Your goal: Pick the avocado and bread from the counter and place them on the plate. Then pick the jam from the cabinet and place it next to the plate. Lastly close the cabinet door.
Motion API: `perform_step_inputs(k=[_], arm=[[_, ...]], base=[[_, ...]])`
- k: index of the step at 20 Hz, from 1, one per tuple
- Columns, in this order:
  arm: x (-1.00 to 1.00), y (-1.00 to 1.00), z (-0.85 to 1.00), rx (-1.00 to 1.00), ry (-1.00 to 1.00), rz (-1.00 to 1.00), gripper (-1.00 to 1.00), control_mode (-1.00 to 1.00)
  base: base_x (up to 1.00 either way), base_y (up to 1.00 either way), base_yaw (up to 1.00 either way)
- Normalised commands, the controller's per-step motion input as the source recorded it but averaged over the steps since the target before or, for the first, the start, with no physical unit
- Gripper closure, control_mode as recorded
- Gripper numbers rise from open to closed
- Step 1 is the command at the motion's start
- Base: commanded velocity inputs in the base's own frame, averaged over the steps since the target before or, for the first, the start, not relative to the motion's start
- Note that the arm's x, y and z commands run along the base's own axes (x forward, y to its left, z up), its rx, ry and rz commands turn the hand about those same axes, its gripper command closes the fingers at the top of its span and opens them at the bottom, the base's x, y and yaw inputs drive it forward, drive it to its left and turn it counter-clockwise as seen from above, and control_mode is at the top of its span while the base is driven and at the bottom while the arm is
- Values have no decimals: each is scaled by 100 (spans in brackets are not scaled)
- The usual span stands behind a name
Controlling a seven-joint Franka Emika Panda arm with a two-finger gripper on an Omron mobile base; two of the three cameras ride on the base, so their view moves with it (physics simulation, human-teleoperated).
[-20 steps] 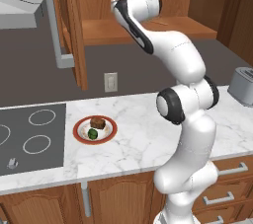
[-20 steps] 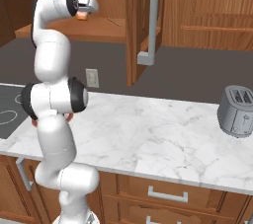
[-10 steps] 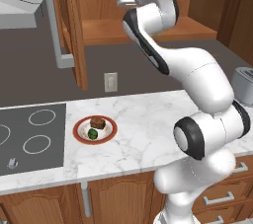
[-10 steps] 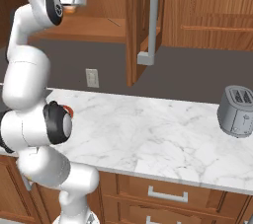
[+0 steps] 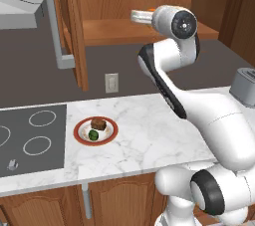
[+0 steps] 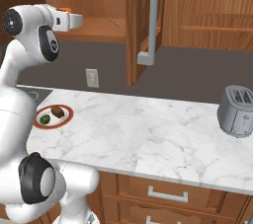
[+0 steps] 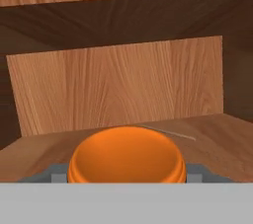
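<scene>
Orange jam sits between my pincer tips at the cabinet shelf, clamped in my grip. Avocado and bread lie on the plate on the bench.

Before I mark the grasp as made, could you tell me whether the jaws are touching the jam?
Cannot tell. In the hand view the jam sits between grey finger parts at its sides, but no contact or gap shows plainly; in the base views the gripper hides it.
</scene>
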Motion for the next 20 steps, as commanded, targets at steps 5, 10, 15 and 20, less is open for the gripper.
perform_step_inputs(k=[5,10,15,20], arm=[[-100,-11,25,6,4,3,100,-100],[-100,0,24,0,2,12,100,-100],[-74,0,3,0,17,16,100,-100],[-31,0,-24,0,27,17,100,-100]], base=[[0,0,0],[0,0,0],[0,0,0],[0,0,0]])
